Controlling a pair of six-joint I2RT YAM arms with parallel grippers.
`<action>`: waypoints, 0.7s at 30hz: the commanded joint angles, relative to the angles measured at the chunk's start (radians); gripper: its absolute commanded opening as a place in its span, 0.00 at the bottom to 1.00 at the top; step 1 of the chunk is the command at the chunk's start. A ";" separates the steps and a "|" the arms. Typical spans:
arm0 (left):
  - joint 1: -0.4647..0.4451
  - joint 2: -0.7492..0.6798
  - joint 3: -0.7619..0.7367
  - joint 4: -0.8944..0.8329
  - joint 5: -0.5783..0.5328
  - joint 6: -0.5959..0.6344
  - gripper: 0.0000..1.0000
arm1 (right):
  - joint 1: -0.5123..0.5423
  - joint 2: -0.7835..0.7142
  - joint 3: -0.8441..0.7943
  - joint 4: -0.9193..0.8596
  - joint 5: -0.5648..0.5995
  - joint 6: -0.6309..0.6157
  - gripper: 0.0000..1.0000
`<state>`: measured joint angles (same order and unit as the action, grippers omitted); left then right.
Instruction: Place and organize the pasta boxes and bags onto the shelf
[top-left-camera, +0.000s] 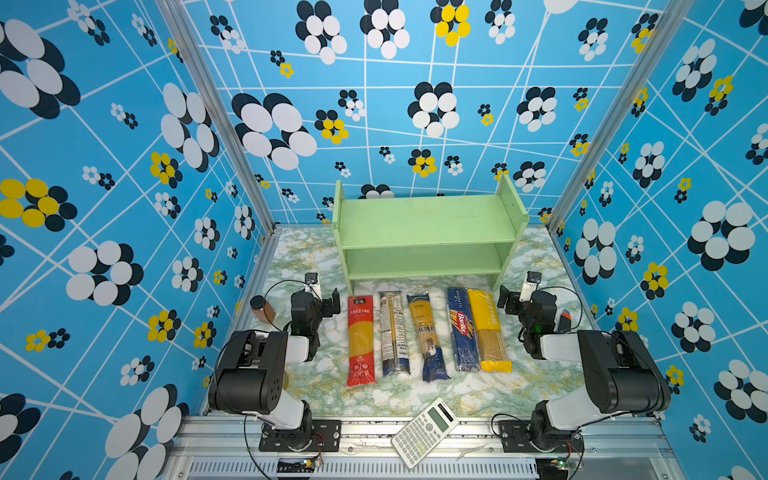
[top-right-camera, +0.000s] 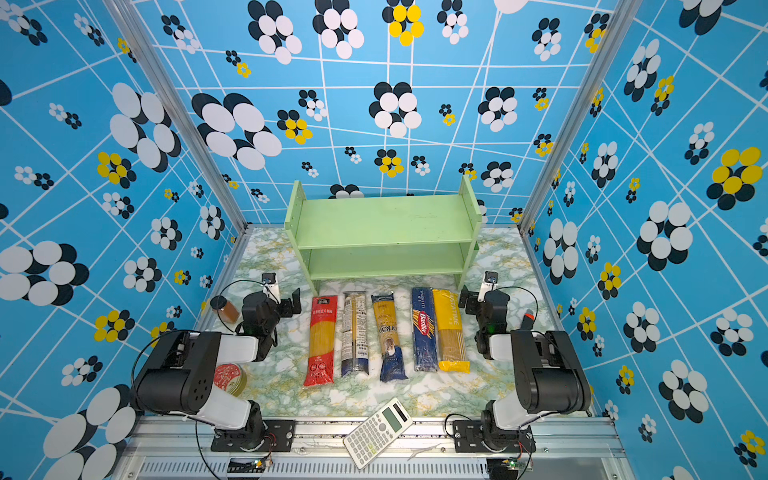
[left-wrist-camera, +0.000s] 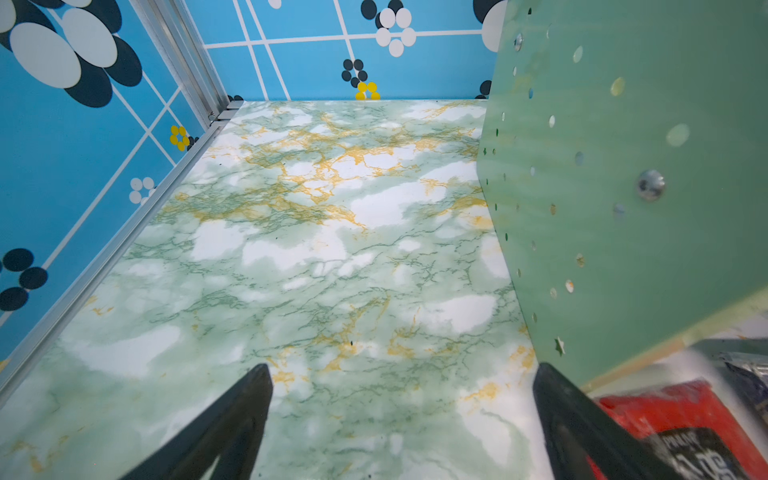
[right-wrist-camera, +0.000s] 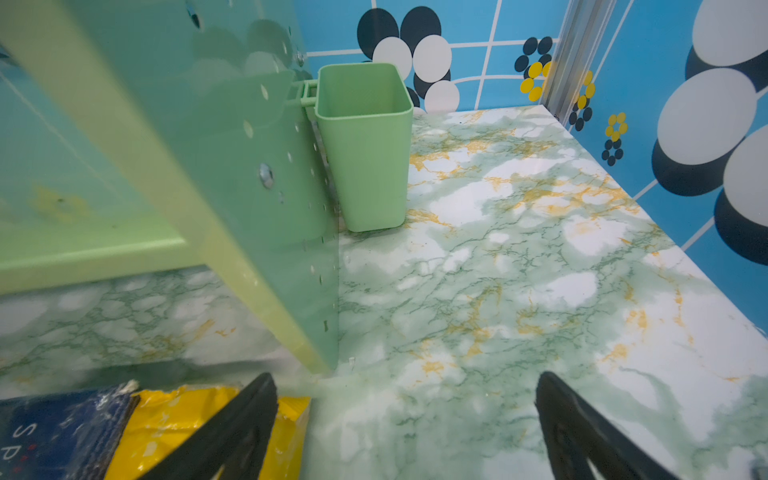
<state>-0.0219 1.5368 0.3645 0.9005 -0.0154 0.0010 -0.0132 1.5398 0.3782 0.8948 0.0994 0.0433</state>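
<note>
Blue box (top-left-camera: 462, 328) reads Barilla, SPAGHETTI — yellow bag (top-left-camera: 490, 330) touching it; left pincer (left-wrist-camera: 401, 368), right pincer (right-wrist-camera: 405, 375) spread, empty.

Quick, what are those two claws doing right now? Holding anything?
Left claw: open, holding nothing.
Right claw: open, holding nothing.

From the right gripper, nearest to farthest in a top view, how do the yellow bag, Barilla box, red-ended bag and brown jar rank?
1. yellow bag, right end of the row, just beside the right gripper.
2. Barilla box, next in the row.
3. red-ended bag, left end of the row.
4. brown jar, farthest left.
</note>
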 joint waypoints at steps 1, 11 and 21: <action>-0.002 0.010 0.025 0.000 -0.002 -0.003 0.99 | 0.009 0.003 0.011 -0.006 0.003 -0.005 0.99; -0.002 0.009 0.025 0.001 -0.003 -0.003 0.99 | 0.010 0.003 -0.003 0.021 0.004 -0.004 0.99; -0.011 0.004 -0.009 0.055 0.044 0.022 0.99 | 0.010 -0.006 -0.123 0.236 0.007 -0.003 0.96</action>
<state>-0.0265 1.5368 0.3637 0.9211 0.0078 0.0090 -0.0132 1.5398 0.2775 1.0256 0.0994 0.0402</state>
